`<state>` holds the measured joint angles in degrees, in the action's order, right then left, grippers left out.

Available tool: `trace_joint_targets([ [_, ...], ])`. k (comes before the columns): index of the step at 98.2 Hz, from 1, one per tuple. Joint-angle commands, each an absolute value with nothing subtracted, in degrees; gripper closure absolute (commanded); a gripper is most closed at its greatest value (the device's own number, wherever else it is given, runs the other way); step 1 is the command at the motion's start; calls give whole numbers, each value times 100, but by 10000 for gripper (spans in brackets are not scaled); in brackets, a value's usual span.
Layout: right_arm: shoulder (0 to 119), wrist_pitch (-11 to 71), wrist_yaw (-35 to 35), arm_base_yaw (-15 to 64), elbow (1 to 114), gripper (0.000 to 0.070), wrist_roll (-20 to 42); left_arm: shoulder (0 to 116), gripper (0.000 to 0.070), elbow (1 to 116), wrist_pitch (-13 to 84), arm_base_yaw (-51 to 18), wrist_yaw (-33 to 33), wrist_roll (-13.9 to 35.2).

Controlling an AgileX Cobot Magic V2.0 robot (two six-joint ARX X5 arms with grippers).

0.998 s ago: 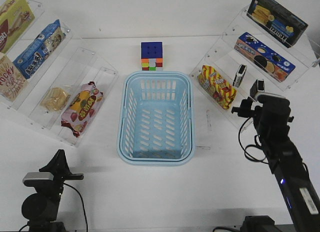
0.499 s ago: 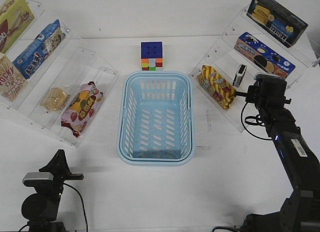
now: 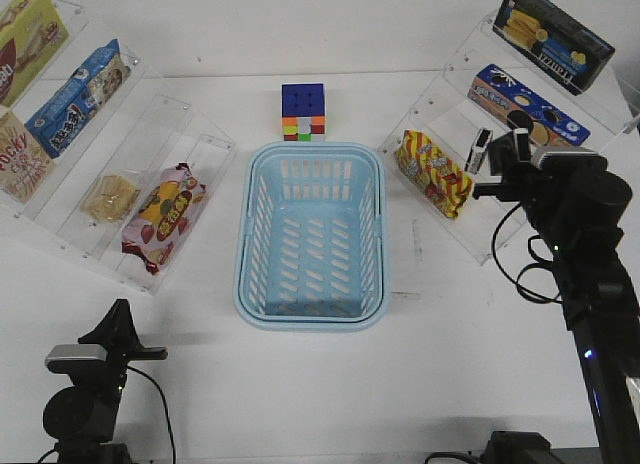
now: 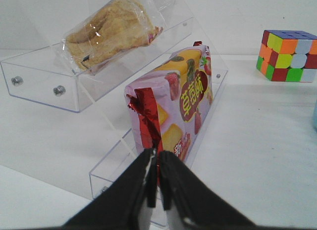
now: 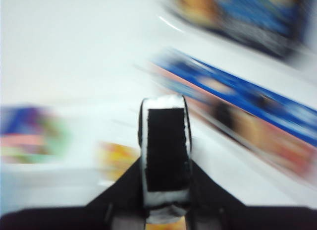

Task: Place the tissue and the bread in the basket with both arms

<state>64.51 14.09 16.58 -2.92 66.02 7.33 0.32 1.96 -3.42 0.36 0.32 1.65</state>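
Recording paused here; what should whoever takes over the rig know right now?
Right tool: shut on the tissue, held up beside the right shelf.
Left tool: shut, empty, low at the left shelf, pointing at the strawberry bag.
Bread: on the left shelf, untouched.
Basket: holds nothing.
Done: tissue gripped.
Left: drop the tissue in the basket, pick the bread, drop it in.
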Motion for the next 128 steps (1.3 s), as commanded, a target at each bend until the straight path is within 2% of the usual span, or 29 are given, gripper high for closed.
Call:
trace_joint_targets([
  [1,6525,1404,2401,47,6654,700,917,27,699,80,-438,40,43,200],
  [9,6523,1459,2596,696,6652,700,888,27,699,80,-436,40,43,202],
  [28,7076,1857,2364,2270,6650,683,329,27,699,80,-438,40,43,202],
  [32,7244,1876,2274,2469,6650,616,239,27,699,80,-436,40,43,202],
  [41,7494,1929,1949,2766,6650,385,143,27,699,80,-451,40,45,211],
  [46,7585,1890,1850,2873,6650,336,141,27,699,80,-464,40,45,235],
  [58,7502,1688,1769,2884,6657,340,152,27,699,80,-482,40,45,388],
  [62,7358,1671,1645,2827,6663,366,152,27,699,80,-480,40,47,530],
  [68,7144,1680,1321,2674,6700,484,152,27,699,80,-526,38,47,910],
  [75,6777,1732,985,2390,6700,695,150,27,699,80,-650,38,47,1533],
  [84,6322,1599,858,2040,6517,700,134,27,700,108,-786,36,47,2477],
  [90,5994,1369,854,1881,6233,700,134,27,700,183,-821,36,47,2858],
  [98,5371,777,849,1697,5492,700,134,30,700,388,-742,36,71,3122],
  [108,4512,-163,681,1562,4287,700,152,108,699,849,-403,36,263,3146],
  [115,3959,-742,447,1549,3518,700,172,314,699,1313,56,36,281,2993],
  [121,3649,-1087,257,1553,3039,700,176,624,699,1745,436,36,279,2606],
  [128,3485,-1118,248,1551,2792,700,211,1133,699,2233,657,36,276,1933],
])
